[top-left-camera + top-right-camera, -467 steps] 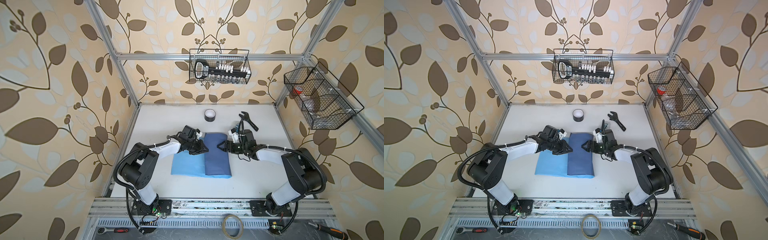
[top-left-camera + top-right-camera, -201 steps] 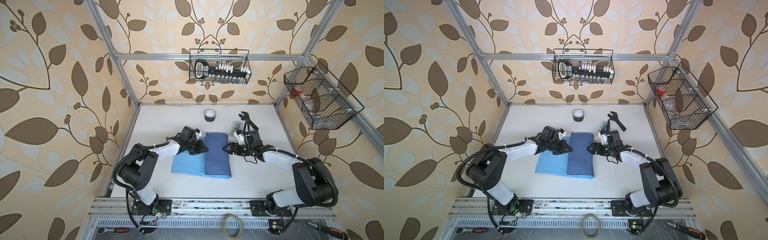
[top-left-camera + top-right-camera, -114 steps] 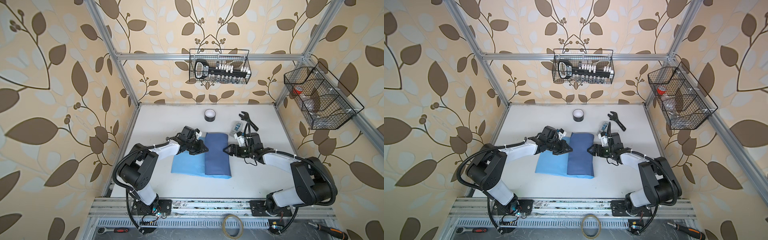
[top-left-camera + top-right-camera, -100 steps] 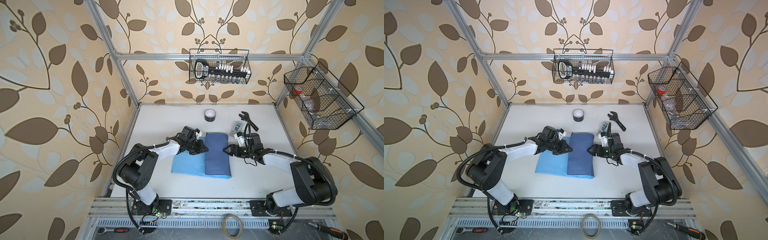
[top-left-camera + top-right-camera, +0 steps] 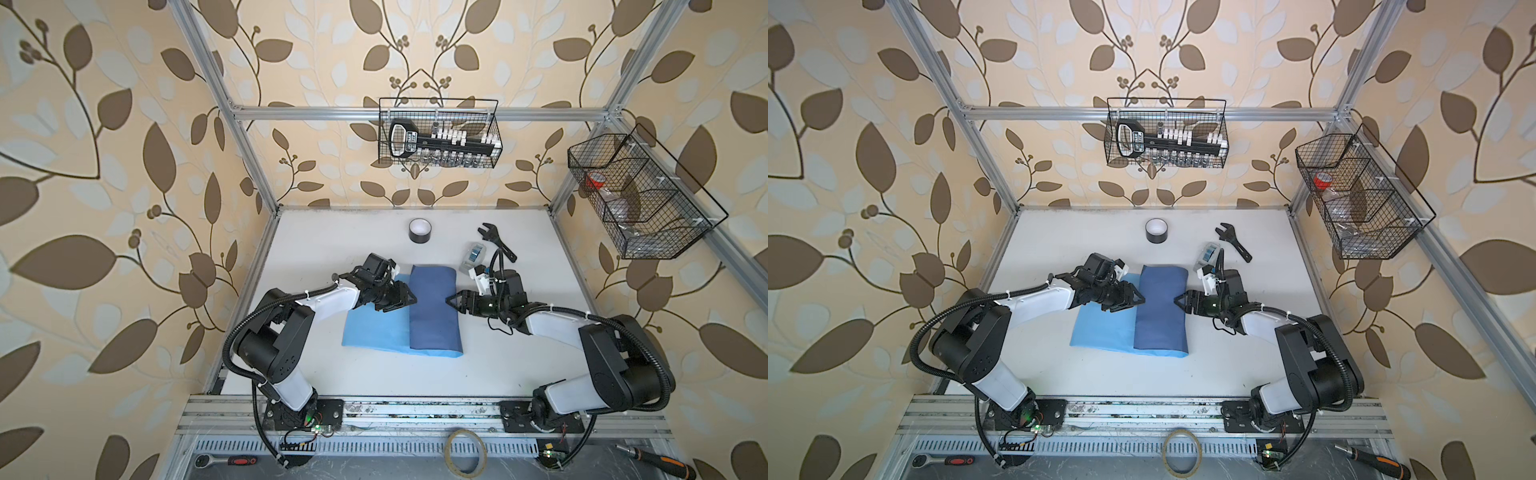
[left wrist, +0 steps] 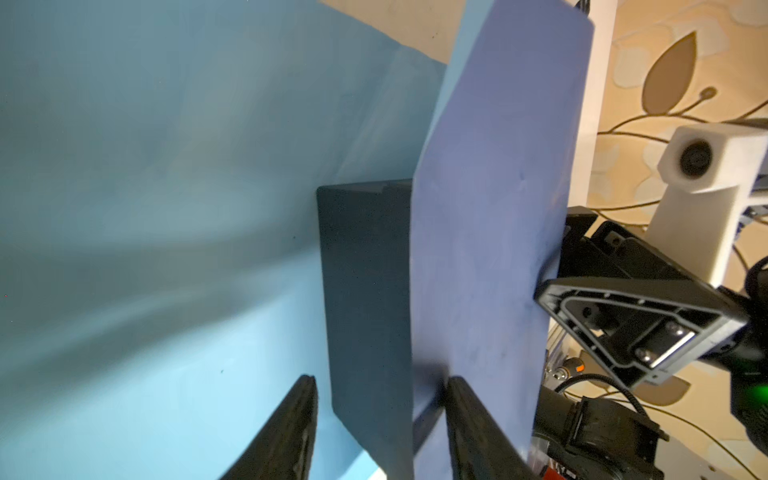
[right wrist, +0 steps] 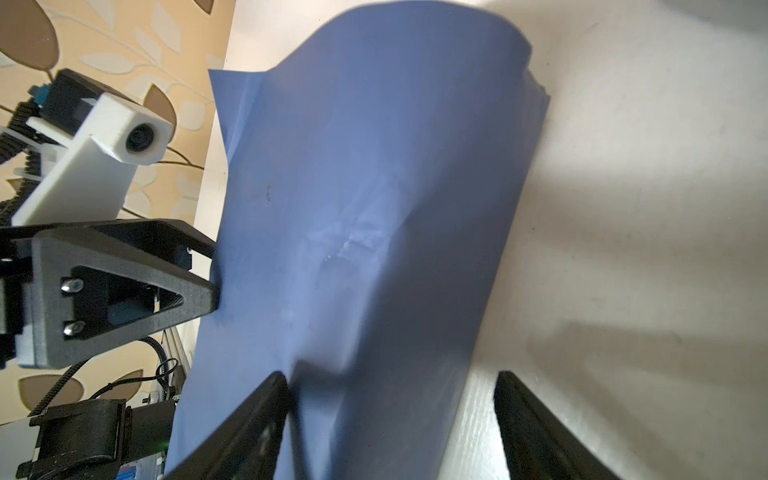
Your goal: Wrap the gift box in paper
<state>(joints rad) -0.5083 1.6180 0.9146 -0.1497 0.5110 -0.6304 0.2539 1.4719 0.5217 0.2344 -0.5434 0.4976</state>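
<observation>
The gift box stands on the paper, and the slate-blue flap is folded over the top of it. For this reason both top views hide the box. Only your left wrist view shows it: one dark side wall, not yet covered. The light blue part of the sheet lies flat on the bench, on this bare side of the box.

Your left claw is at that same bare side. Its jaws are open about half way, with the free edge of the flap and a corner of the box between them. They hold nothing: one finger is clear of the box wall, and the other seems only to lean on the flap. I judge it is there to press the flap down.

Your right claw is at the opposite side of the box, where the paper bends around it. Its jaws are wide open, one over the fold and one over bare bench, and they grip nothing.

I think the first fold is made and the light blue part must now come over the box. The sheet is thin and springy, so the flap may lift if both claws leave together.
</observation>
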